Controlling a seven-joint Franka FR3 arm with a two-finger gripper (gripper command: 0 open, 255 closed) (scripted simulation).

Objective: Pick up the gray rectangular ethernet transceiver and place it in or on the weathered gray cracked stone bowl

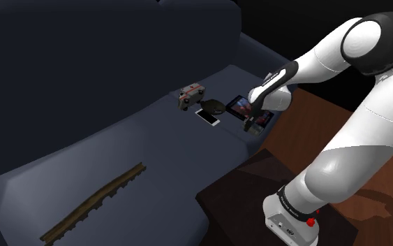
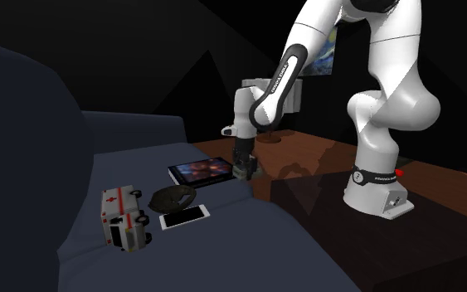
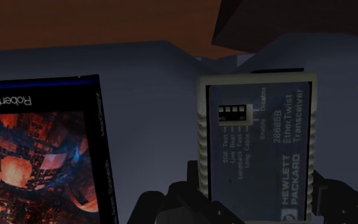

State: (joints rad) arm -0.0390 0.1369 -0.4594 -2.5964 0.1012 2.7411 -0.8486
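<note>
Closest, my gripper clasps the grey transceiver by its long edges, at the sofa's front edge. Across the cushion: toy ambulance, dark bowl, white phone, book, then the transceiver just beside it.

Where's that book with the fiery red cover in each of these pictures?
Shoulder view: the book lies right of centre, right of the white phone.
Second exterior view: just left of centre, beyond the phone.
Wrist view: beside the grey transceiver, here.
Shared landmark: the dark sofa seat under it.
</note>
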